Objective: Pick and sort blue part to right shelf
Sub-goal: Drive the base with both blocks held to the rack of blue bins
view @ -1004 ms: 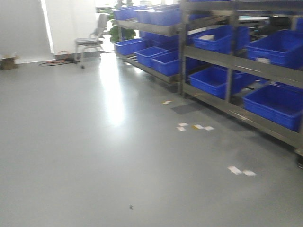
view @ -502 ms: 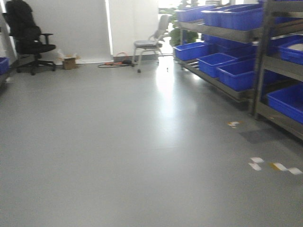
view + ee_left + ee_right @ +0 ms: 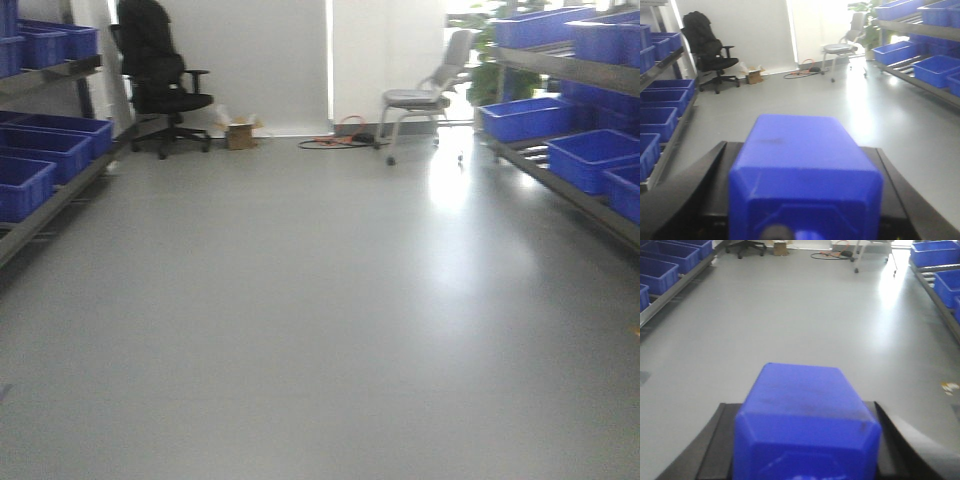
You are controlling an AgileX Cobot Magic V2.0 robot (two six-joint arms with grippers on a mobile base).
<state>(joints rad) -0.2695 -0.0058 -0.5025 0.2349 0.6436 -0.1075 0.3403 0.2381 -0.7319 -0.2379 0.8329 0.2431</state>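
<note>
In the left wrist view a blue part (image 3: 805,170), a smooth boxy block, fills the space between two black fingers (image 3: 700,185); my left gripper (image 3: 801,148) is shut on it. The right wrist view shows the same kind of blue part (image 3: 807,415) held between the black fingers (image 3: 715,440) of my right gripper (image 3: 800,405). The right shelf (image 3: 560,68), a grey steel rack with blue bins, runs along the right edge of the front view, and it also shows as the right shelf (image 3: 912,30) in the left wrist view. Neither gripper appears in the front view.
A second rack with blue bins (image 3: 40,160) lines the left wall. At the far end stand a black office chair (image 3: 160,85), a cardboard box (image 3: 240,132), a grey chair (image 3: 425,95) and cables (image 3: 335,140). Grey floor (image 3: 300,320) lies between the racks.
The front view has swung left: the right shelf slid from the centre-right to the right edge, and the left rack and black chair came into sight.
</note>
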